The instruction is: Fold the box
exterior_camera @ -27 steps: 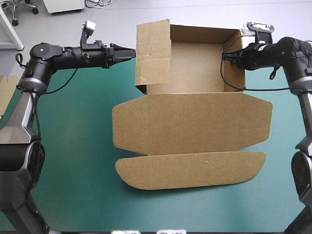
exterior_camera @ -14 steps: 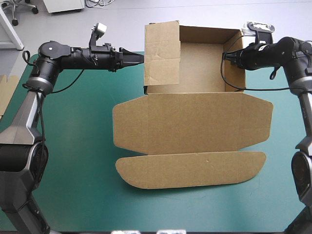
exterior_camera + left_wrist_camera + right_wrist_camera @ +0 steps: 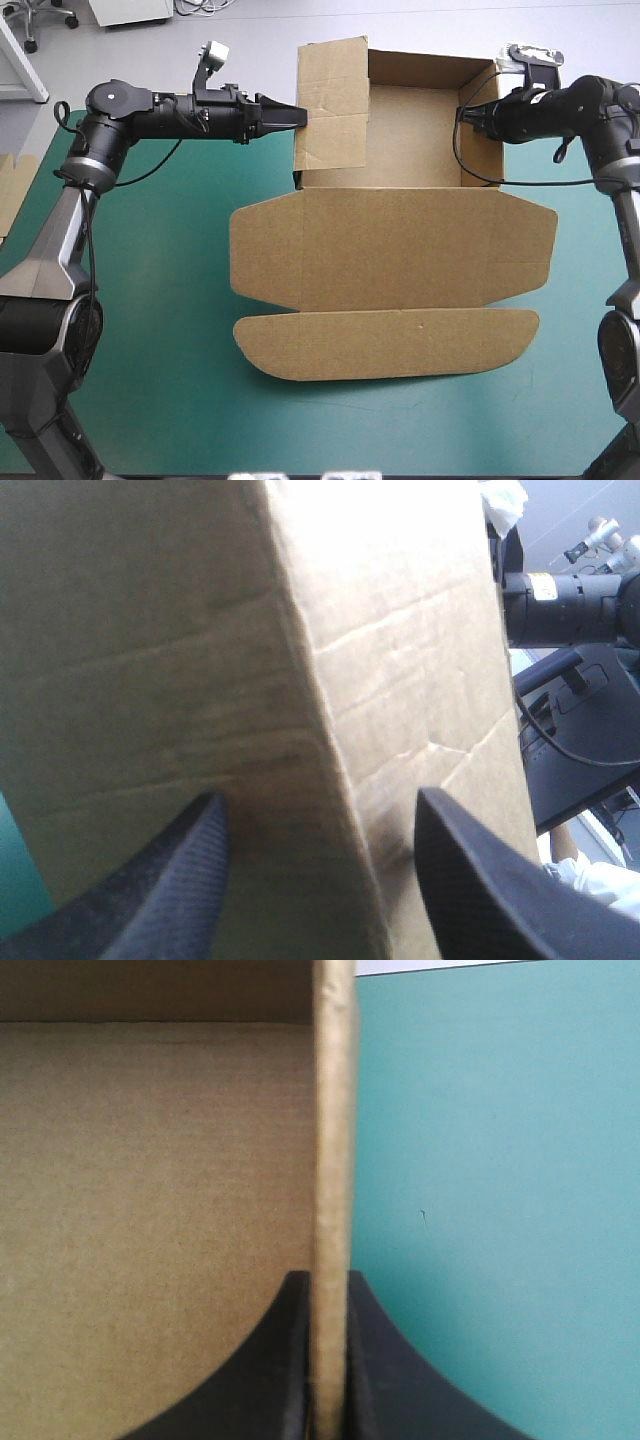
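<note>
The brown box (image 3: 410, 135) sits toward the far edge of the table (image 3: 150, 300), an open tray with its walls up; the lid (image 3: 390, 250) lies flat on the teal-green cover on the near side, and its long rounded flap (image 3: 385, 345) is closest to the near edge. The left arm comes in level from the left; the left end effector (image 3: 298, 117) has its tip right against the outer face of the tall left panel (image 3: 332, 105), which stands raised at the tray's left side. Up close, the left end effector (image 3: 322, 798) is spread apart – black fingers (image 3: 190, 880) wide, nothing clamped – with brown board filling the space just ahead and a folded corner of it running between them. Over on the other side the right end effector (image 3: 466, 113) is at the right wall; in the wrist view the right end effector (image 3: 328, 1275) is pinched on that right wall (image 3: 333, 1110) – one finger inside the tray, one outside over the cover, the board's edge squeezed between. A strip of more board (image 3: 8, 195) shows at the table's left edge.
</note>
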